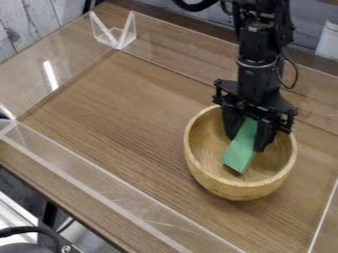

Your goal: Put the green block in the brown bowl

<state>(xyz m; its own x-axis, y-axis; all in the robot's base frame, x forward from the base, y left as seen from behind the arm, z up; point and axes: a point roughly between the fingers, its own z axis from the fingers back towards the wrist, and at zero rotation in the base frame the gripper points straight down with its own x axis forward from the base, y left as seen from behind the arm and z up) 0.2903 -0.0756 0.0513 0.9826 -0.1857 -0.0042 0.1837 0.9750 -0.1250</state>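
Hanging straight down over the bowl [240,150], the black arm [259,40] comes in from the top edge, near vertical, wrist in line with the forearm. Jaws point down into the bowl's mouth, fingers [275,126] spread partway on either side of the block's [243,148] upper end — whether they press it or just flank it, cannot tell. Green block stands tilted inside the bowl, lower end on the bowl's floor toward the near wall, upper end up between the jaws. Bowl sits on the wood surface [119,109], right of centre, inside a clear plastic wall [79,183].
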